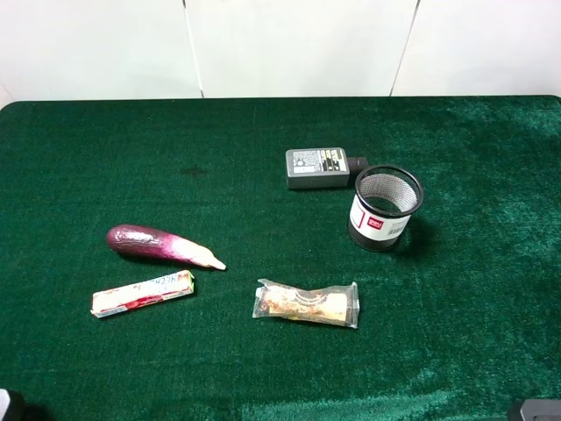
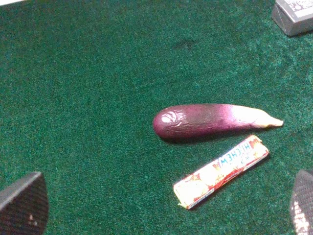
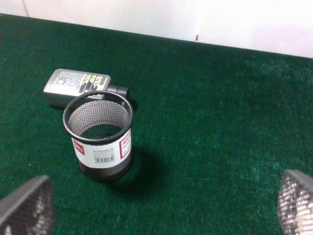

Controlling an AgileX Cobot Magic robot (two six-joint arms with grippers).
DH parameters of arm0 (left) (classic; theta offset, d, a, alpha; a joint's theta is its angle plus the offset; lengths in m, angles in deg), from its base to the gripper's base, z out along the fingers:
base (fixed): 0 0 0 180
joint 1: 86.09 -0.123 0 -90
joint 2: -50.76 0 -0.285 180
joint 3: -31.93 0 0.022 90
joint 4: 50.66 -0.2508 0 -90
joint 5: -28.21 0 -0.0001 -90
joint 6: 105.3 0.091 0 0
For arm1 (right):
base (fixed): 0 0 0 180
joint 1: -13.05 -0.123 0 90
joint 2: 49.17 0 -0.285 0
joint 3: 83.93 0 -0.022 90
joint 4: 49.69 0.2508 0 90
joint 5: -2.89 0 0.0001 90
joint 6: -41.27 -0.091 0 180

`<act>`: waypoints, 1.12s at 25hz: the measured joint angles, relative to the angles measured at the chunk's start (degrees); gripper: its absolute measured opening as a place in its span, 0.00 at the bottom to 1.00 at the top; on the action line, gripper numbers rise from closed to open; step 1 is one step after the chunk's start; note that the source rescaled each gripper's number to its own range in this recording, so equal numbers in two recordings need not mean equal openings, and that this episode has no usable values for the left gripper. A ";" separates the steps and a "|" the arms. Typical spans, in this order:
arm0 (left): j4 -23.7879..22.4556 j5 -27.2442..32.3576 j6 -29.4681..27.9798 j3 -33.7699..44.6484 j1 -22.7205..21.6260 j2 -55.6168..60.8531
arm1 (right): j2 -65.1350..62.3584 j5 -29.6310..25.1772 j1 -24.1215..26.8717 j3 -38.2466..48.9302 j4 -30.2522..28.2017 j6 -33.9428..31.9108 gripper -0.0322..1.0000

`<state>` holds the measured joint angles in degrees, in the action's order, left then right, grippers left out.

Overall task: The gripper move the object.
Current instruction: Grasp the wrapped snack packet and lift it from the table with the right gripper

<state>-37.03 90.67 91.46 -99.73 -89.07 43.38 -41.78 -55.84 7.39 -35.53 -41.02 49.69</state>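
Note:
The object, a clear crinkly packet (image 1: 307,303) with tan-brown snack inside, lies flat on the green cloth at front centre. It shows in neither wrist view. My left gripper (image 2: 161,218) is open and empty, with its fingers (image 2: 24,205) wide apart above the cloth, near the eggplant and the wrapped stick. My right gripper (image 3: 161,210) is open and empty, with its fingers (image 3: 296,203) wide apart and facing the mesh cup. In the exterior view only slivers of the arms show at the bottom corners, far from the packet.
A purple eggplant (image 1: 162,245) and a white-red-blue wrapped stick (image 1: 143,293) lie left of the packet. A black mesh cup (image 1: 386,209) stands upright at right centre, with a grey adapter (image 1: 317,167) behind it. The green cloth (image 1: 473,307) ends at a white wall at the back.

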 joint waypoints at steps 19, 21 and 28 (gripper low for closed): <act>0.00 0.00 0.00 0.00 0.00 0.00 | 0.00 0.05 0.00 0.00 0.02 -0.17 1.00; 0.00 0.00 0.00 0.00 0.00 0.00 | 0.00 0.05 0.00 0.00 0.02 -0.17 1.00; 0.00 0.00 0.00 0.00 0.00 0.00 | 0.00 0.05 0.00 0.00 0.12 -0.17 1.00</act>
<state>-37.03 90.67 91.46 -99.73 -89.07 43.38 -41.78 -55.79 7.39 -35.53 -40.90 49.53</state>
